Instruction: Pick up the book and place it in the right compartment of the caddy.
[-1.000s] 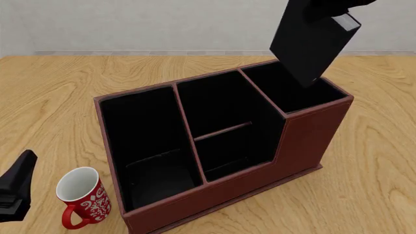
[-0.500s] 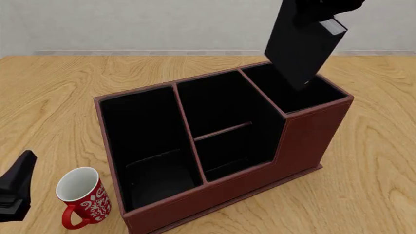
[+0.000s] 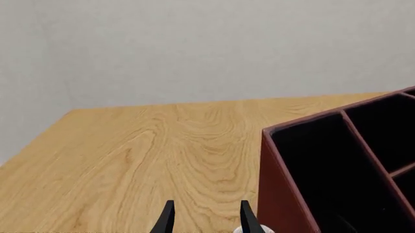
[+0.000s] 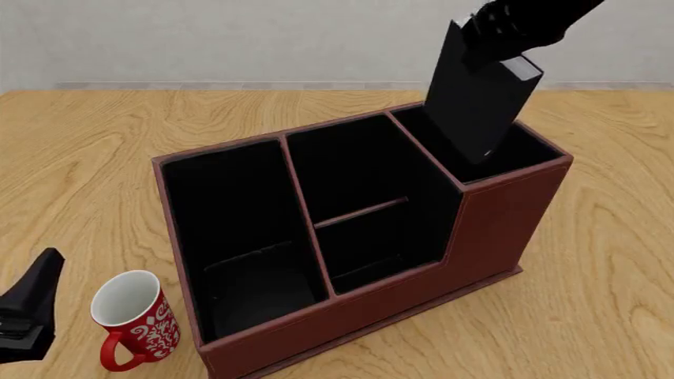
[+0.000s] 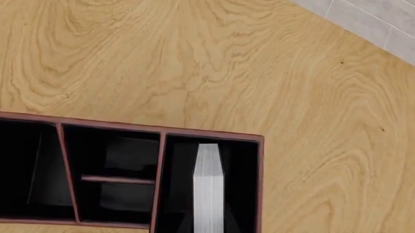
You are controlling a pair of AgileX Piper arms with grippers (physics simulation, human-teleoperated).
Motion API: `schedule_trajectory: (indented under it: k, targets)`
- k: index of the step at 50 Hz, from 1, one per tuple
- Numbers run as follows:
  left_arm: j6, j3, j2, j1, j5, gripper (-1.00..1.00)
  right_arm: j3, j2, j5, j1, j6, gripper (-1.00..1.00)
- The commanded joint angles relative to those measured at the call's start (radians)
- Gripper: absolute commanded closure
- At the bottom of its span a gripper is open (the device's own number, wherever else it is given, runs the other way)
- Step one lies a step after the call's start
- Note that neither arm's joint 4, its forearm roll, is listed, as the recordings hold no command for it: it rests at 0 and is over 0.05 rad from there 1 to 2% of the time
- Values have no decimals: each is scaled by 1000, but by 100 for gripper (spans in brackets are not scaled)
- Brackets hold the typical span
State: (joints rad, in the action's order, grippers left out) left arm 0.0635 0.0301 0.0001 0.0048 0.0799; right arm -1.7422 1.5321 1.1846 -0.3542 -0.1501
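Even, bright, diffuse light; sharp renders without blur or glare (the caddy (image 4: pixel 495 213) interior stays near-black), shadows faint on the surface (image 4: pixel 95 150).

Book (image 4: pixel 479 103) over right compartment (image 4: pixel 503 150); mug (image 4: pixel 132 320) front-left of caddy (image 4: pixel 495 229).

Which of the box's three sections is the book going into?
The smallest, squarish end section with the taller walls. The book hangs tilted there from the right gripper; the middle section and wide section have nothing over them.

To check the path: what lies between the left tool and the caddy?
In the front view, a red mug stands between the left tool and the caddy.
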Motion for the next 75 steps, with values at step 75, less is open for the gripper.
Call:
schedule_trajectory:
  k: [75]
  targets:
    - [5, -21, 0, 5, -12, -100, 379, 21, -290, 29, 57, 100]
